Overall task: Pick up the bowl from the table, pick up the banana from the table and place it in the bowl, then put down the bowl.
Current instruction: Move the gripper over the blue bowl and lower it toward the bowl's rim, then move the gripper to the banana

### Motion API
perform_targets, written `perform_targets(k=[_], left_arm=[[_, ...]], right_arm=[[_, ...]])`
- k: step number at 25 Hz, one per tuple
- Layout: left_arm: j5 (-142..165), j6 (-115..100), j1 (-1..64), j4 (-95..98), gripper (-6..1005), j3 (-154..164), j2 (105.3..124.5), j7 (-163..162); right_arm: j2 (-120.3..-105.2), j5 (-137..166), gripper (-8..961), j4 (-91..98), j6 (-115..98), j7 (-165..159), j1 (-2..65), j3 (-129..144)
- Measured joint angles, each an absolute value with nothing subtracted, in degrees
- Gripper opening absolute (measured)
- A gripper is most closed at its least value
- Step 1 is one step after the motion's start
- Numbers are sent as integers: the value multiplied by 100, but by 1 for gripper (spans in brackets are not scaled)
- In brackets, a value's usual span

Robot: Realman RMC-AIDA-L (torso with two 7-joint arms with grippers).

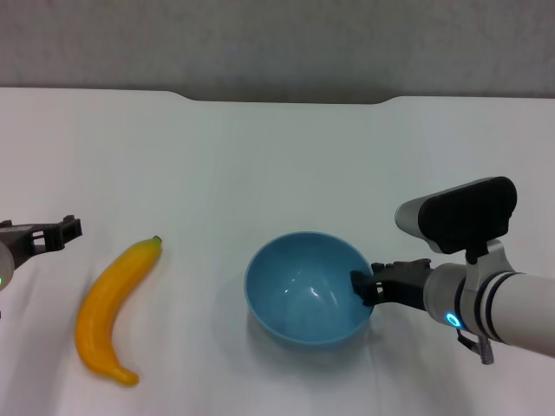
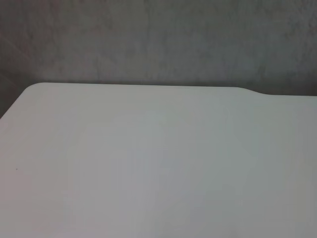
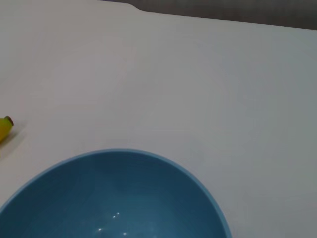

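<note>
From the head view I had the bowl sitting on the table at about five o'clock from centre, empty and upright; the banana lay well apart at roughly eight o'clock, stem tip pointing toward one o'clock. The right end effector was at the bowl's three-o'clock rim, dark fingertips at or over the lip; I judged it was closing on the rim, but I could not tell whether it already gripped or how wide it stood. The right wrist view showed only the bowl's glossy inside and a sliver of banana; no fingers. The left end effector hung at nine o'clock, near the banana's stem end but clear of it; its opening I could not tell either.

The risk I saw: a one-sided pinch on a smooth plastic rim could let the bowl tilt or slip on lifting; a shallow bite would cause that. Later, the banana being longer than the bowl is wide, it could tip the held bowl or roll out if dropped off-centre.
</note>
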State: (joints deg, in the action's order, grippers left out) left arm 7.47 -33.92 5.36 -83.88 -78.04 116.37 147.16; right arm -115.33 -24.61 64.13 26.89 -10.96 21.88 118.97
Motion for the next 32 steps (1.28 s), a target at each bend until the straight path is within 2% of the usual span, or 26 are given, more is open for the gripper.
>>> perform_targets(k=[7,15,32], left_arm=[[753,-3399,531,-8376,891,-7804,11637,14723],[756,-3395,497,-8375,891,-7804,11637,14732],[1095,-3794,367,-8692,891,-7175,11636,15132]], right_arm=[[-11523,-2426,200,6409,2684,-1080,2169,11956],[-11524,-2407,59,6409,2661,-1059,2145,11964],[-11503,-2240,52,6589,2668,-945,1909,11626]])
